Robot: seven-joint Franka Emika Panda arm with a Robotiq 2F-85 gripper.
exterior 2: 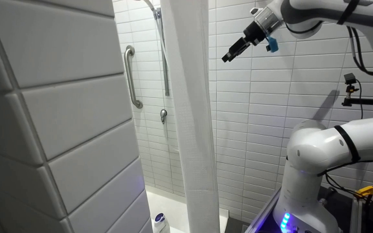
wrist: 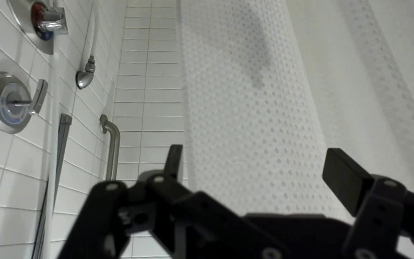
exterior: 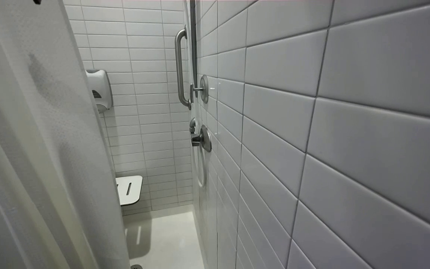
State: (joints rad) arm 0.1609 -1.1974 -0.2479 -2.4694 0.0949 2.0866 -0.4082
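Note:
My gripper (exterior 2: 228, 57) is black and points down toward the shower curtain in an exterior view. In the wrist view the gripper's fingers (wrist: 259, 167) are wide apart with nothing held between them. The white shower curtain (wrist: 243, 118) lies beyond the fingers, its free edge near the left finger. I cannot tell that it is touched. The curtain hangs in folds in both exterior views (exterior: 62, 149) (exterior 2: 194, 129). A small dark shape at the top edge in an exterior view (exterior: 37, 1) is too cut off to identify.
A grab bar (exterior 2: 129, 77), shower valves (exterior: 205, 138), a folding seat (exterior: 131, 189) and a dispenser (exterior: 101, 89) are on the tiled walls. A white bottle (exterior 2: 161, 225) with a purple cap stands low. A tiled wall corner (exterior 2: 76, 129) juts out. The arm's base (exterior 2: 303, 194) is at right.

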